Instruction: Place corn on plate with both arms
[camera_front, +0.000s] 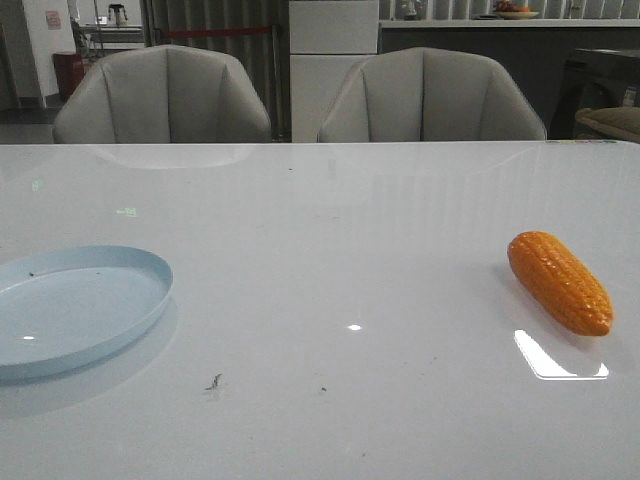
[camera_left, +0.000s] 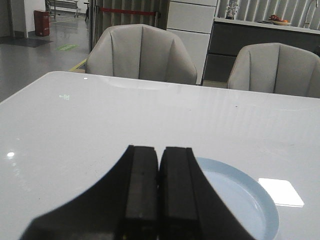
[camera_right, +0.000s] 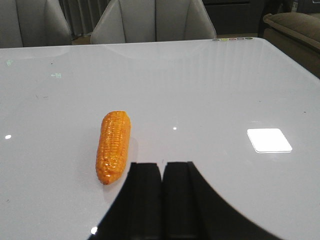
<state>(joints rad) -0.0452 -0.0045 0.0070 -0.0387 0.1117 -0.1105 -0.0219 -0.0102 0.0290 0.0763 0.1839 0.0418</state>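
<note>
The orange corn (camera_front: 559, 281) lies flat on the white table at the right, narrow end toward the front. The pale blue plate (camera_front: 80, 300) sits on the table at the left, nothing on it. No gripper shows in the front view. In the right wrist view my right gripper (camera_right: 162, 165) is shut and empty, just beside the near end of the corn (camera_right: 114, 145), not touching it. In the left wrist view my left gripper (camera_left: 159, 149) is shut and empty, in front of the left part of the plate (camera_left: 262, 197), which it partly hides.
The glossy white table (camera_front: 330, 230) has bright light reflections and a few dark specks near the front. Two grey chairs (camera_front: 165, 95) stand behind its far edge. A counter and cabinets lie further back.
</note>
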